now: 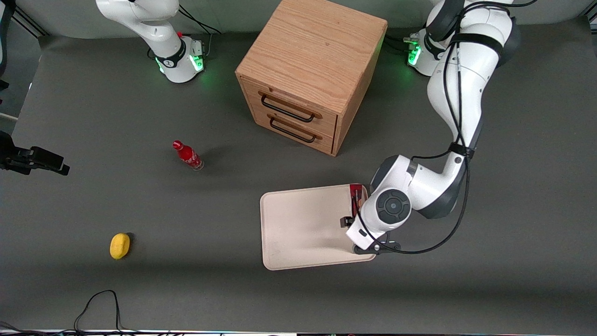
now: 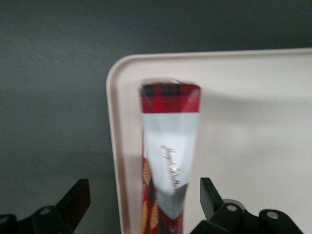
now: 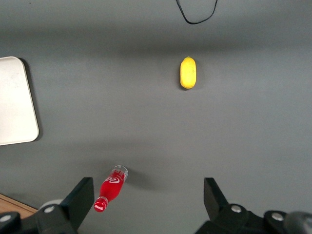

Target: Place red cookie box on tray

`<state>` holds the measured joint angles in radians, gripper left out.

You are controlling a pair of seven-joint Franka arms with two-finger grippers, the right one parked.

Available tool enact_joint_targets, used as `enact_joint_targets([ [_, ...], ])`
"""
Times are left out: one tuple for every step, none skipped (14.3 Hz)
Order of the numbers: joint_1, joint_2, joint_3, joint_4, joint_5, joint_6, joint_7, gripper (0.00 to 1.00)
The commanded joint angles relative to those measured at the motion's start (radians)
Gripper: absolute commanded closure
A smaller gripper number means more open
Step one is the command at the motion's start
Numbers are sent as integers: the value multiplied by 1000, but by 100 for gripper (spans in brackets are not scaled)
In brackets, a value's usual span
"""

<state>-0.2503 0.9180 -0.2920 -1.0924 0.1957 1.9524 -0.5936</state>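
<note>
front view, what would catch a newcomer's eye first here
The working arm's gripper, fingers open and apart from the red cookie box, which stands on its narrow edge on the tray by the rim toward the working arm's end. Next, the wooden cabinet stands farther from the front camera than the tray.

the box [image 2: 170, 161] carries gold script on its white patch, not legible. the bottle [image 3: 111, 189] bears a white cursive logo, too small to read with certainty. the gripper [image 2: 144, 207] carries no readable marking.
</note>
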Motion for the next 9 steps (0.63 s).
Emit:
enact_joint_targets([
  [77, -184, -3, -157, 7, -27, -5, 0],
  [97, -258, -4, -222, 7, -26, -3, 0],
  [127, -328, -4, -284, 5, -27, 7, 0],
  [152, -408, -6, -352, 2, -29, 33, 0],
  [178, -491, -6, -424, -8, -29, 53, 0],
  [216, -572, -6, -496, -33, -29, 66, 0],
  [241, -643, -6, -553, -63, -35, 104, 0],
  [267, -703, -3, -598, -80, -61, 163, 0],
  [296, -741, -3, -615, -82, -96, 208, 0],
])
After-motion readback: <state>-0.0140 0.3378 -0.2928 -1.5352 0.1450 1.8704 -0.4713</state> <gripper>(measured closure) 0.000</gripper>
